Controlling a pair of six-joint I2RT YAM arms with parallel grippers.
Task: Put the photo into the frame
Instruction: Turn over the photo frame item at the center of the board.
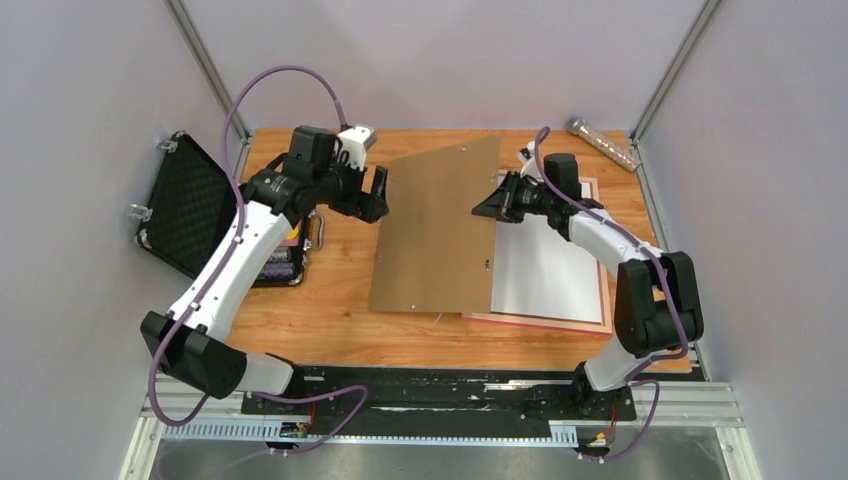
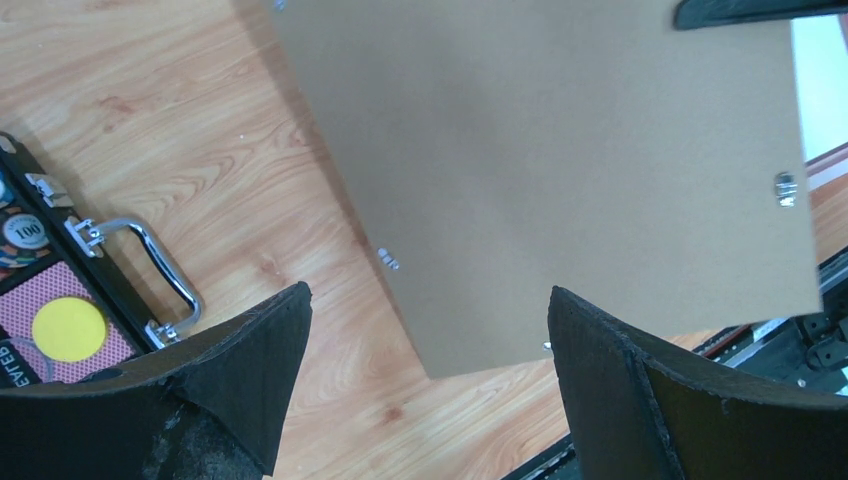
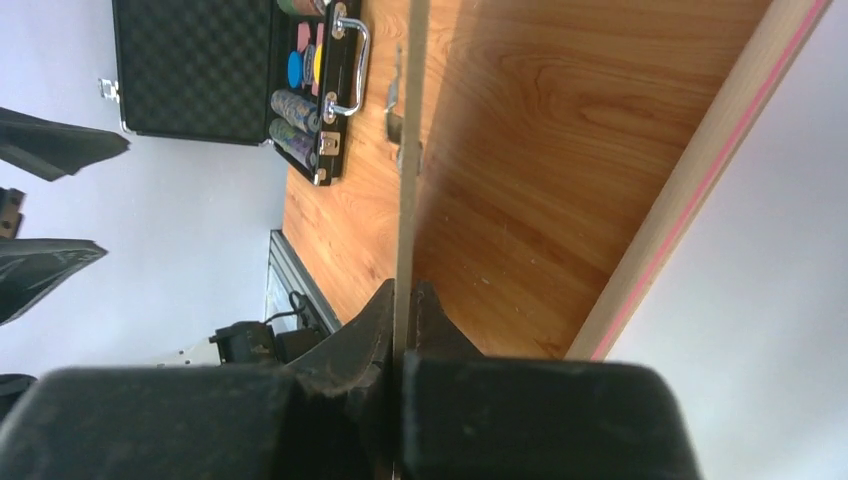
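Backing board (image 1: 435, 230) was clamped by right claw (image 3: 403, 292); left claw (image 1: 368, 200) was spread apart. Chips (image 1: 280, 268) were stored in left-edge case (image 1: 190, 205).

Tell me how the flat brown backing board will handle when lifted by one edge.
Probably stiff: the flat brown backing board, pinched at one edge by the right hand, looks straight edge-on in the right wrist view. Likely light, since one pinch holds it tilted.

Looks like a robotics lab test cell: plain pale wall panels (image 1: 440, 60) braced by aluminium posts (image 1: 204, 62), a wooden tabletop (image 1: 320, 325), and at 6 o'clock a black mounting rail (image 1: 450, 385) carrying the cabled left arm (image 1: 225, 265) and right arm (image 1: 605, 238).
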